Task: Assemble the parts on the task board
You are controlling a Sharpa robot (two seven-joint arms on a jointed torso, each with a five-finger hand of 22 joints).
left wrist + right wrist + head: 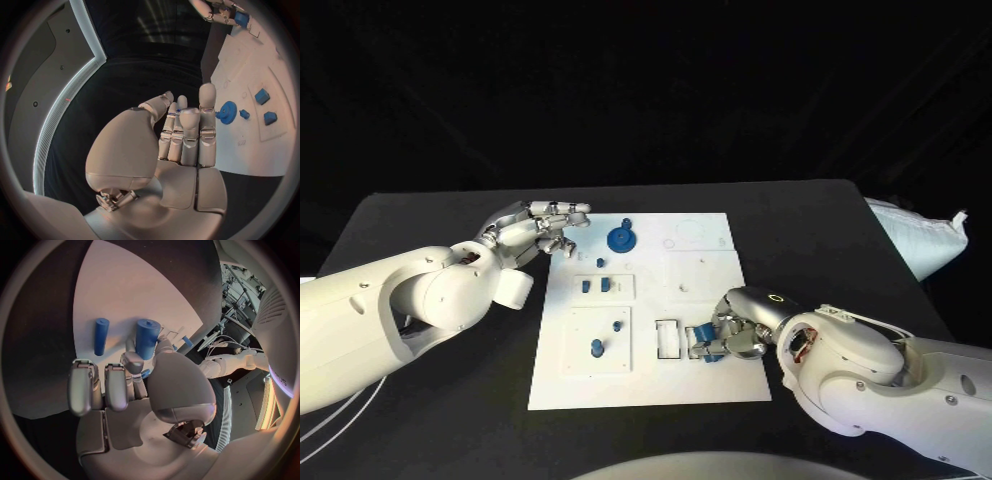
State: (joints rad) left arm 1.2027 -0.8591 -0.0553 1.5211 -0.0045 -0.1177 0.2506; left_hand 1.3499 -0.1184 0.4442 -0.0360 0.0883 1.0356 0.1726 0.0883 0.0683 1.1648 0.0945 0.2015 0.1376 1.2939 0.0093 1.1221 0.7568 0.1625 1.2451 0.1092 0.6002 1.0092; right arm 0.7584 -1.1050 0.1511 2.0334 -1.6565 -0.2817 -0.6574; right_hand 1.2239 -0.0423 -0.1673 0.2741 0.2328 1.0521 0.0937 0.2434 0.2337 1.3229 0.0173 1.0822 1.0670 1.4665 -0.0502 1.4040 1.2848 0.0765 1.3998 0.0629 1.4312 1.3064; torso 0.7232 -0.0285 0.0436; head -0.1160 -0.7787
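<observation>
The white task board (711, 270) lies in the middle of the black table. A blue gear (623, 238) sits near its far left corner, and several small blue parts (596, 286) stand in the recessed plates on its left side. My left hand (545, 226) hovers at the board's far left edge beside the gear (226, 111), fingers straight and holding nothing. My right hand (734, 335) hovers at the board's near right. It pinches a thick blue cylinder (148, 337) between thumb and a finger. A thinner blue peg (100, 336) lies on the board beside it.
A white rectangular slot frame (669, 338) sits just left of my right hand. A white bag (923, 236) lies at the table's right edge. Bare black table surrounds the board on both sides.
</observation>
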